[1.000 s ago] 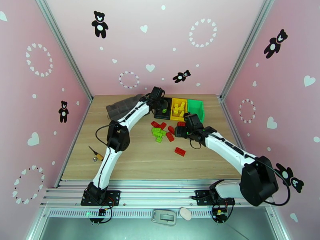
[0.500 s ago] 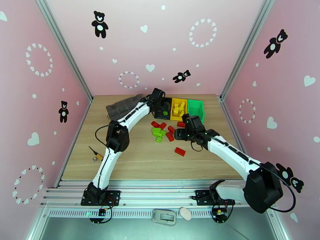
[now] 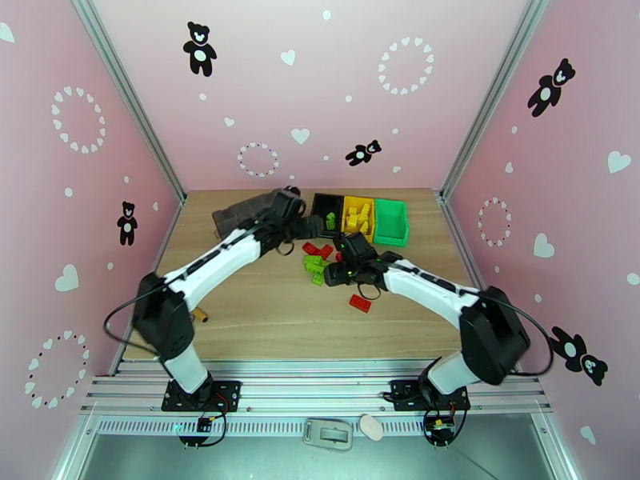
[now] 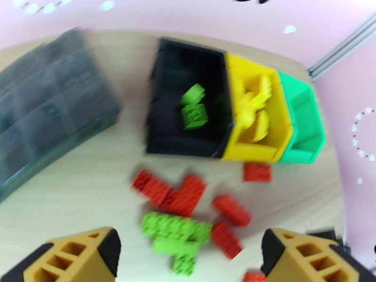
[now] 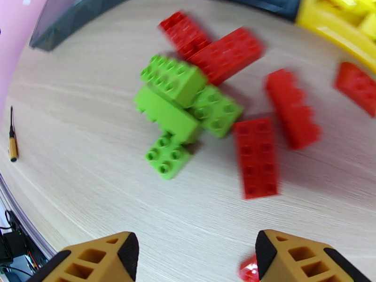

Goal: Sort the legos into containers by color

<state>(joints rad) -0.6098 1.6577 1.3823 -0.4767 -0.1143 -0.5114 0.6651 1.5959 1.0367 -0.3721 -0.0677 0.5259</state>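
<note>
Right gripper (image 5: 195,252), wide and empty, faces the cluster of light green studded plastic bricks (image 5: 181,106) just ahead on the wooden table (image 5: 84,151), the longest brick slanting across its jaw line. Left gripper (image 4: 190,247), also wide and empty, hangs nearer the black plastic bin (image 4: 155,113).

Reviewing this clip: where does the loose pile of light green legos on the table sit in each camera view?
Top external: the green lego pile sits near the picture's centre, in front of the bins.
Left wrist: low in the middle, with red bricks above it.
Right wrist: upper middle, slightly left.
Shared landmark: the yellow bin, beyond the pile in every view.
</note>
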